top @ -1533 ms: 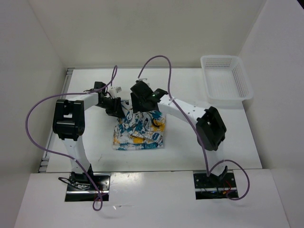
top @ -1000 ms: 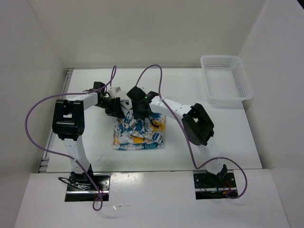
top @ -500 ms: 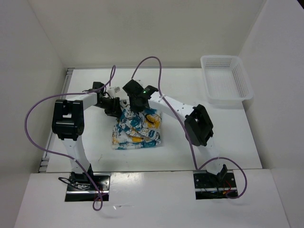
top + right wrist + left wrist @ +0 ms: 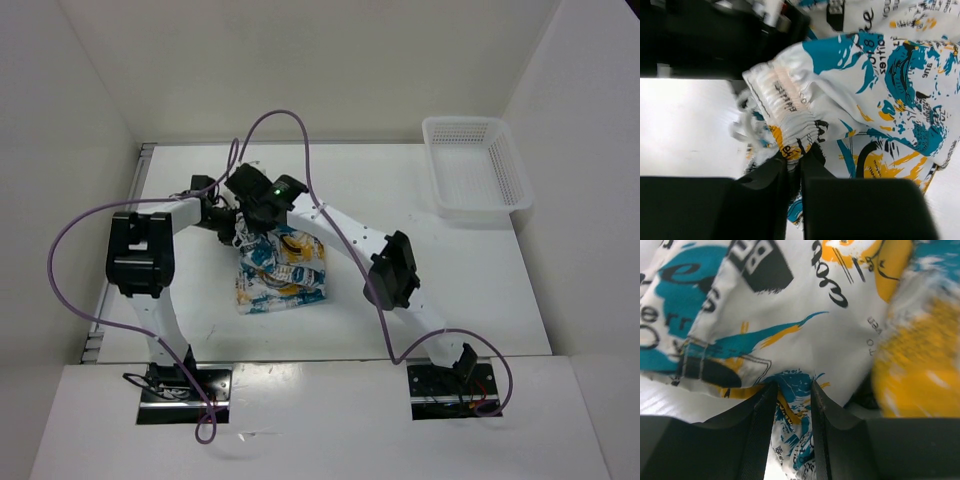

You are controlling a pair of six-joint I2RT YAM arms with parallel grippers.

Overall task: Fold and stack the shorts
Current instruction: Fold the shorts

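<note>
The printed shorts (image 4: 283,274) lie in a bunched heap at the middle left of the white table (image 4: 400,200). My left gripper (image 4: 228,226) sits at the heap's far left corner, part open around a fold of the shorts (image 4: 790,340), which fill its view; cloth runs between its jaws (image 4: 792,405). My right gripper (image 4: 252,215) reaches across from the right, right beside the left one. It is shut on the gathered elastic waistband (image 4: 790,117) of the shorts (image 4: 890,75), pinched at the fingertips (image 4: 795,157).
A white mesh basket (image 4: 476,165) stands at the far right of the table. A purple cable (image 4: 280,125) arcs above the right arm. White walls enclose the table on the left, back and right.
My right gripper has travelled left across the shorts with the waistband edge, ending next to the left gripper. The shorts' right side has folded over, making the heap narrower. The left arm has stayed put.
</note>
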